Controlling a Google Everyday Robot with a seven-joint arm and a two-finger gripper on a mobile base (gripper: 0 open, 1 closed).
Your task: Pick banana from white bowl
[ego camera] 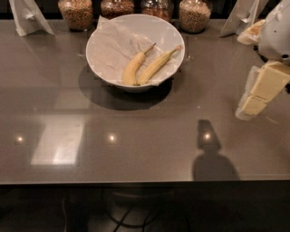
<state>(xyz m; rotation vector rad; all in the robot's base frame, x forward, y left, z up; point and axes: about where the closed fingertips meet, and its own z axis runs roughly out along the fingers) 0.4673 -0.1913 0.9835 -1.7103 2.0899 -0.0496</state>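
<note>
The white bowl (104, 38) stands at the back middle of the grey table, lined with crinkled white paper. Two bananas lie side by side in it. The banana (156, 66) is the longer, slimmer, nearly straight one on the right, with its yellow stem pointing to the upper right. A shorter, more curved banana (132, 69) with a thin dark stem lies just left of it. My gripper (253, 97) hangs at the right edge of the view, above the table and well to the right of the bowl, with nothing in it.
Several glass jars of grains (76, 12) stand in a row behind the bowl. White folded stands sit at the back left (28, 16) and back right (242, 17). The table's front edge (145, 181) runs across the lower part of the view.
</note>
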